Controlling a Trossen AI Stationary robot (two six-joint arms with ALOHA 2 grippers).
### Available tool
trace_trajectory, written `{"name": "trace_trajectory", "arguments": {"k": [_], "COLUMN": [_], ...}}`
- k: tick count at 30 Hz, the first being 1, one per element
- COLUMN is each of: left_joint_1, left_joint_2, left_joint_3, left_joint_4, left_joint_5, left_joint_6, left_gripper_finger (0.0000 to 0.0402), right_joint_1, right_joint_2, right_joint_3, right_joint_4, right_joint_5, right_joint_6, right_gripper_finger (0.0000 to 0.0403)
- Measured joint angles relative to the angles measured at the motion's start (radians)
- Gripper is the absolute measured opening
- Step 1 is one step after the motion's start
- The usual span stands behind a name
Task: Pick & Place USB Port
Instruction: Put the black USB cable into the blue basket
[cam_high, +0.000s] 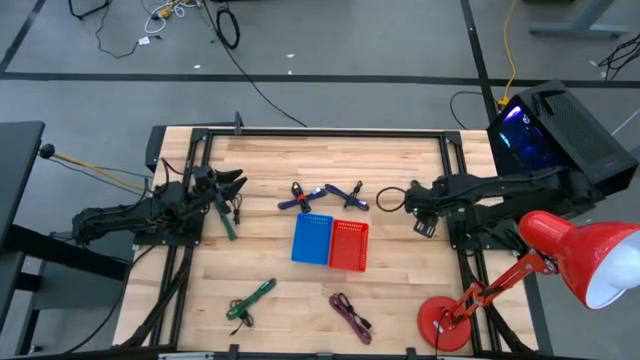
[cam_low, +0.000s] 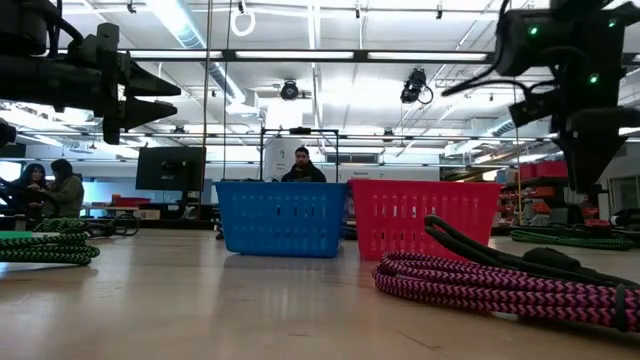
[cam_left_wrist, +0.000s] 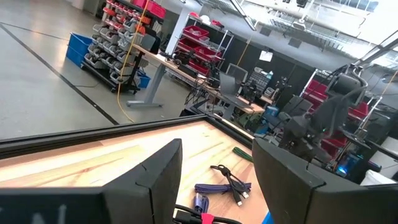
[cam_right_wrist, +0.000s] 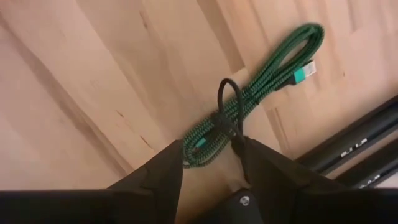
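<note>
Right wrist view: caught right gripper (cam_right_wrist: 211, 146) spread, empty, just above green cable (cam_right_wrist: 261, 87) lying on table (cam_right_wrist: 74, 93) beside edge rail (cam_right_wrist: 360, 143), left gripper (cam_high: 238, 183) out of view; likely needed straight drop, pinch across bundled middle.

No legible text, labels, brands or numbers anywhere. Faint pale marks on a dark rail (cam_right_wrist: 367, 149) beside the table's edge, right wrist view, too blurred to read.

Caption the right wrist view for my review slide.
Right gripper open above a coiled green cable lying on the table.
</note>
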Motion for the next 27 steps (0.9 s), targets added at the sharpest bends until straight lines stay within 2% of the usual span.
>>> {"name": "trace_trajectory", "arguments": {"k": [7,13,27], "left_joint_1": [0.0,0.0,0.0], "left_joint_2": [0.0,0.0,0.0], "left_joint_3": [0.0,0.0,0.0], "left_joint_4": [0.0,0.0,0.0], "left_joint_5": [0.0,0.002,0.004], "left_joint_6": [0.0,0.011,0.015], "left_gripper_finger": [0.0202,0.0202,0.0202], "right_joint_1": [0.0,-0.039,-0.142], "right_joint_2": [0.141,0.211,0.289], "right_joint_3": [0.0,0.0,0.0], "right_joint_4": [0.019,0.031,0.027], "right_joint_5": [0.027,0.071,0.071], "right_joint_6": [-0.026,-0.052,-0.057], "right_gripper_finger": [0.0173,0.0173,0.0174]}}
